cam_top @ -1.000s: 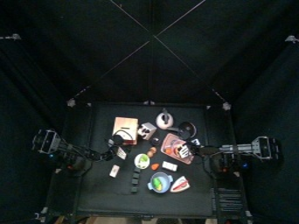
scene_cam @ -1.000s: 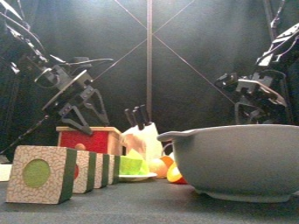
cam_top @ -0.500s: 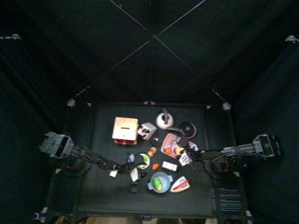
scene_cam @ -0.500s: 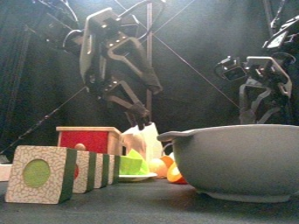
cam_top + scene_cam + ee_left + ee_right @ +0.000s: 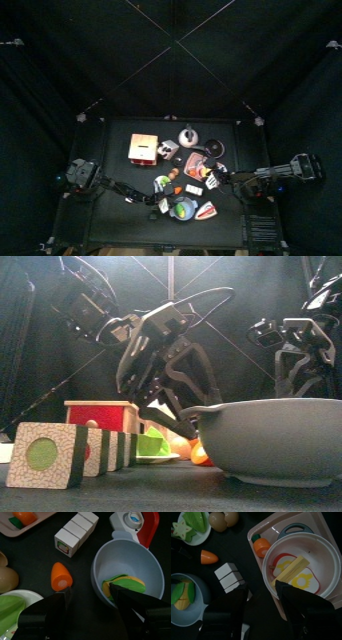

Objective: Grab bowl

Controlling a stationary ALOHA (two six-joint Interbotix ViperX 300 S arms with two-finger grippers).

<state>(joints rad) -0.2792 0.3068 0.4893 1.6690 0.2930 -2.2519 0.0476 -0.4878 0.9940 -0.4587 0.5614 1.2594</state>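
The grey-blue bowl (image 5: 183, 209) stands near the table's front edge and holds green and yellow toy food. It fills the right of the front view (image 5: 267, 441). My left gripper (image 5: 164, 203) reaches in from the left to the bowl's left side. In the left wrist view the gripper (image 5: 93, 607) is open, hovering over the bowl's (image 5: 130, 559) near rim, touching nothing. My right gripper (image 5: 218, 183) is open and empty, above the pink tray (image 5: 261, 529), apart from the bowl (image 5: 184, 604).
A toy carrot (image 5: 60, 577) and white blocks (image 5: 73, 534) lie beside the bowl. A red and white item (image 5: 137, 522) lies past it. A white dish (image 5: 301, 562) with yellow food sits on the pink tray. A red box (image 5: 142, 147) stands further back.
My left arm has swung down and forward from the table's left side until its gripper is at the bowl. The right arm has hardly moved.
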